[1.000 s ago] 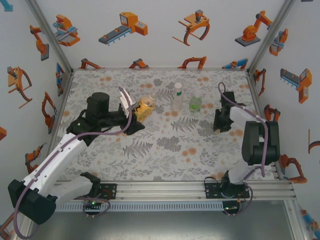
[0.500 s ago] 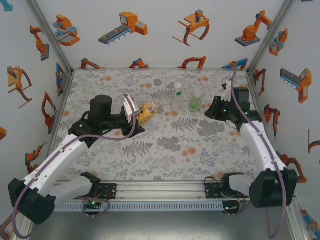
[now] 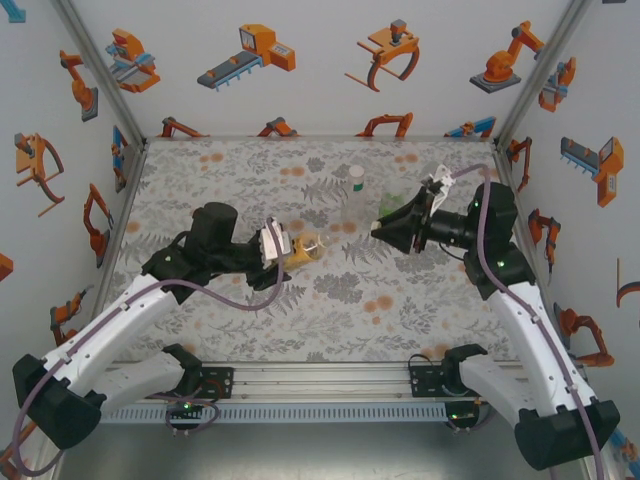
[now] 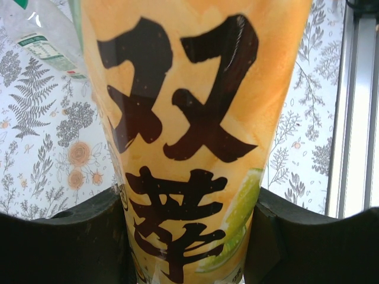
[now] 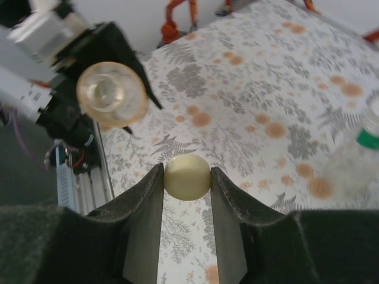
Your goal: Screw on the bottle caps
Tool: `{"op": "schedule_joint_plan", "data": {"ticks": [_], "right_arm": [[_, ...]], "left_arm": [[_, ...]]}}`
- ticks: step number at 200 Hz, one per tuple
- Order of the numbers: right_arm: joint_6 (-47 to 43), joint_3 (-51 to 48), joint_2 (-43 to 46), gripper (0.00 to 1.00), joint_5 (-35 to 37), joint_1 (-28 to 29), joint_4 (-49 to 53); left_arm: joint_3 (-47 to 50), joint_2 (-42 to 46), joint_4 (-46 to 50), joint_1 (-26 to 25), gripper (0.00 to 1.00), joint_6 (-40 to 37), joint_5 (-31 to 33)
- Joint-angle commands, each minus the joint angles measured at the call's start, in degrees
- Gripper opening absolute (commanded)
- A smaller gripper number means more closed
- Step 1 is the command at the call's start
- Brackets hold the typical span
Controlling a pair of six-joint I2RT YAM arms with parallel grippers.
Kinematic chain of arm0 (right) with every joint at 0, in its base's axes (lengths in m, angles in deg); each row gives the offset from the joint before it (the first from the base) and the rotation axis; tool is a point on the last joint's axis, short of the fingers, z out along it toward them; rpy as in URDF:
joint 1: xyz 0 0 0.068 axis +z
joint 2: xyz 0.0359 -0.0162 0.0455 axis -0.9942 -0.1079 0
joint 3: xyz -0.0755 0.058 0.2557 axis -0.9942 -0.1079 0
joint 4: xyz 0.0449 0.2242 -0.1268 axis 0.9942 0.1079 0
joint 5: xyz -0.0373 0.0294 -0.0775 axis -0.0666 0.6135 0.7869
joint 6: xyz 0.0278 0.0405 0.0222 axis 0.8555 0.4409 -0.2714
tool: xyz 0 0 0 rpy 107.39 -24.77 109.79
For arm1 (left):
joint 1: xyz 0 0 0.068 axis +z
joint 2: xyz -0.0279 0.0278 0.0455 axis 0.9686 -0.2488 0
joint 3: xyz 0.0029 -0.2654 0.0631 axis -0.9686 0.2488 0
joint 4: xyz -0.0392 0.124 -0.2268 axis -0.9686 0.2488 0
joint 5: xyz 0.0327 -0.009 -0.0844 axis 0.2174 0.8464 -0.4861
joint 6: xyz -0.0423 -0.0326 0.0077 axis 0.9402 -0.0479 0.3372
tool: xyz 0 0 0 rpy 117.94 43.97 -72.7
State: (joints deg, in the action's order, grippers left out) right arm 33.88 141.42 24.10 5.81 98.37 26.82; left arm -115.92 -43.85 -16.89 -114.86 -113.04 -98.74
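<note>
- The yellow-orange bottle [image 3: 303,250] sits clamped in the left pincer [image 3: 285,245], lifted off the desk [image 3: 350,310] and tipped onto its side, its open mouth facing right
- In the left wrist view the bottle's orange label [image 4: 195,118] stands between the two dark fingers [image 4: 59,248], which press on it from both sides
- A pale yellow cap [image 5: 187,176] is pinched between the fingers [image 5: 142,225] of the right pincer [image 3: 382,228], whose jaws stand only as far apart as the cap is wide
- From the right wrist view the bottle's round open mouth [image 5: 111,94] shows up and to the left of the cap, apart from it, with the left pincer's dark body behind
- From above, the two pincers face each other across the middle of the desk, with a gap between cap and bottle mouth
- The slim colourless bottle [image 3: 355,195], white cap on, stands upright behind that gap; the short green bottle [image 3: 390,206] is just beside the right pincer and partly hidden by it
- Against half a second earlier, the right pincer has swung left from the desk's right side to point at the bottle, and the left pincer has brought the bottle nearer and more level
- A second ago the right arm was folded, its pincer pointing down at the desk
</note>
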Motion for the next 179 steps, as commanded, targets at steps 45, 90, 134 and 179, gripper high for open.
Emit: {"op": "schedule_joint_plan", "data": {"ticks": [45, 90, 134, 179], "right_arm": [[-33.49, 6.60, 1.94, 0.06, -5.50, 9.68, 15.54], [-42.17, 10.48, -0.88, 0.03, -3.66, 14.30, 23.01], [-46.47, 13.53, -4.56, 0.01, 3.24, 20.88, 27.86], [-47.82, 14.88, -7.27, 0.00, 8.82, 25.97, 28.07]], "left_arm": [[-0.20, 0.06, 5.40, -3.00, 0.00, -6.58, 1.58], [-0.62, -0.58, 6.99, -4.44, 0.00, -7.60, 1.65], [-1.22, -1.34, 7.95, -5.39, 0.00, -7.36, 1.49], [-1.40, -1.28, 8.04, -5.58, 0.00, -6.76, 0.77]]}}
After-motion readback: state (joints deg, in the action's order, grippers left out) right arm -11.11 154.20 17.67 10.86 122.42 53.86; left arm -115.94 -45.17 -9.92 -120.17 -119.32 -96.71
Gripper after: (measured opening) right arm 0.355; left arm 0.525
